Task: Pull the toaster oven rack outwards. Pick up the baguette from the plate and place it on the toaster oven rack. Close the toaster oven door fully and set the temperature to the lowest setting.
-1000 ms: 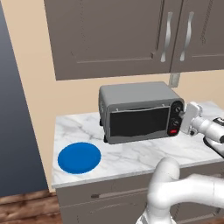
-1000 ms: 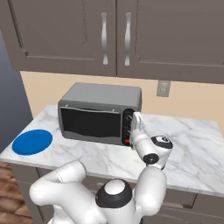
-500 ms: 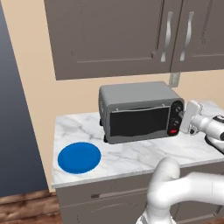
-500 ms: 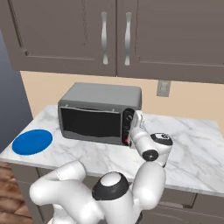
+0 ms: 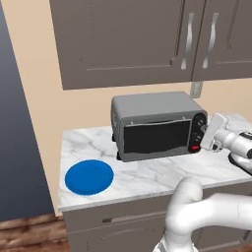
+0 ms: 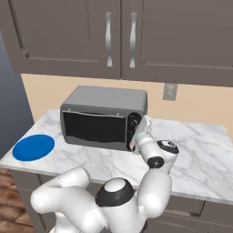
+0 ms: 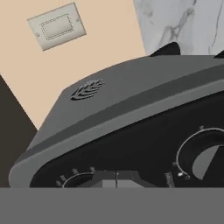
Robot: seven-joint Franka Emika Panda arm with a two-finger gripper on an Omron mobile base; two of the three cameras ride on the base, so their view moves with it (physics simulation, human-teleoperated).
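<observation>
The toaster oven (image 5: 153,109) (image 6: 105,102) stands on the marble counter with the toaster oven door (image 5: 156,137) (image 6: 93,128) closed. The toaster oven rack and the baguette are hidden. The blue plate (image 5: 89,176) (image 6: 33,147) lies bare to the oven's left. My gripper (image 5: 204,136) (image 6: 136,134) (image 7: 116,178) is shut, its tips together against the dark control panel (image 7: 144,153), at a knob dial (image 7: 78,179) with tick marks. Another knob (image 7: 209,160) sits beside it in the hand view.
Closed wall cabinets (image 5: 147,39) hang above the oven. A wall outlet (image 6: 169,91) (image 7: 56,26) sits behind the oven's right side. The counter (image 6: 200,154) stretches to the right of the oven, and its front edge (image 5: 123,202) runs just below the plate.
The hand stays at the control panel, while the wrist and elbow have shifted slightly. Oven, door and plate are unmoved.
</observation>
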